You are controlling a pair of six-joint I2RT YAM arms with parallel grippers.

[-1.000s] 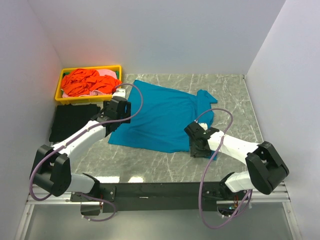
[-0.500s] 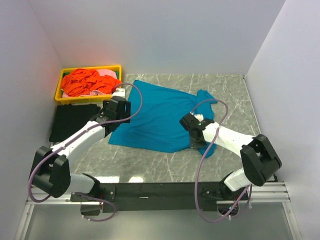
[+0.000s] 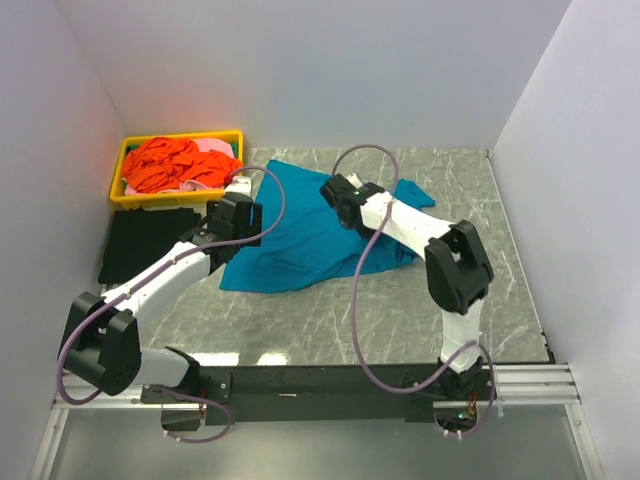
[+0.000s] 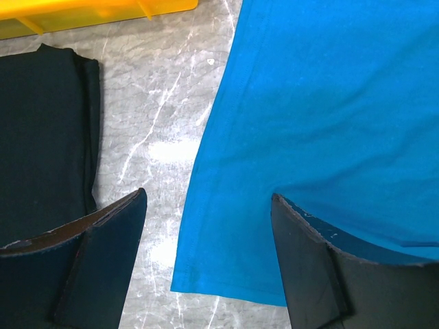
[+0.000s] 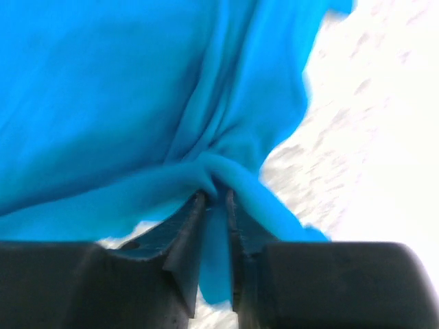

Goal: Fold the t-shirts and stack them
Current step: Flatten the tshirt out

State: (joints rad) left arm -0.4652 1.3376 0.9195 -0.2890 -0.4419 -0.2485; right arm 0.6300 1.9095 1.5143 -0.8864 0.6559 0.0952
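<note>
The teal-blue t-shirt (image 3: 300, 240) lies on the marble table, its near right part folded over toward the back. My right gripper (image 3: 335, 192) is shut on a bunch of the teal cloth (image 5: 216, 188) and holds it over the shirt's middle. My left gripper (image 3: 232, 215) is open above the shirt's left hem (image 4: 206, 205), with one finger over the cloth and one over bare table. A folded black t-shirt (image 3: 145, 245) lies left of it and shows in the left wrist view (image 4: 41, 137). Orange-red shirts (image 3: 165, 165) and a pink one (image 3: 212, 147) fill the tray.
The yellow plastic tray (image 3: 122, 195) stands at the back left against the wall; its edge shows in the left wrist view (image 4: 89, 14). White walls close in the left, back and right. Bare marble (image 3: 470, 200) lies right of the shirt.
My right gripper has carried the shirt's near right corner up and back toward the far left, folding the cloth over. The left arm has stayed still.
</note>
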